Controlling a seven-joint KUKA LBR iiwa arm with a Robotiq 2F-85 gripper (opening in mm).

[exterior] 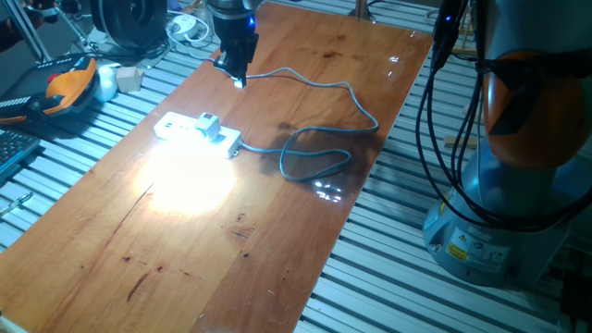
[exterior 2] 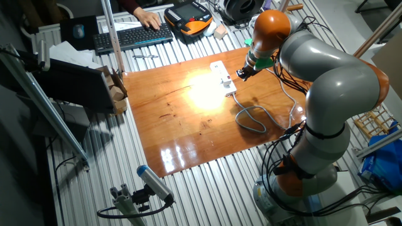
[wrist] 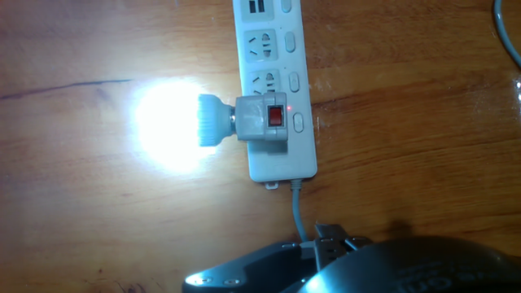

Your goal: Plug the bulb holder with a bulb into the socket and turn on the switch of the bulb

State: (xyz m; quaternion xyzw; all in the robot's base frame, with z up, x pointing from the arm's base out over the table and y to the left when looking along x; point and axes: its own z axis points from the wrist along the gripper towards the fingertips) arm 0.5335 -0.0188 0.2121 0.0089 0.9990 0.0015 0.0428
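While bulb (wrist: 175,122) glows, bulb holder (wrist: 264,122) sits plugged in socket (wrist: 273,89), apart from gripper (exterior: 236,72); fingers fully shut.

The glossy reddish-brown wooden tabletop (exterior: 277,231) shows dark grain streaks. On it lies the long white plastic power strip (wrist: 273,81) with its grey looping cable (exterior: 319,153). The small white boxy bulb holder (wrist: 262,120) carries a red mark; its rounded bulb (wrist: 175,124) glows white.

End effector (exterior: 238,72) aloft, empty, pointing downward.
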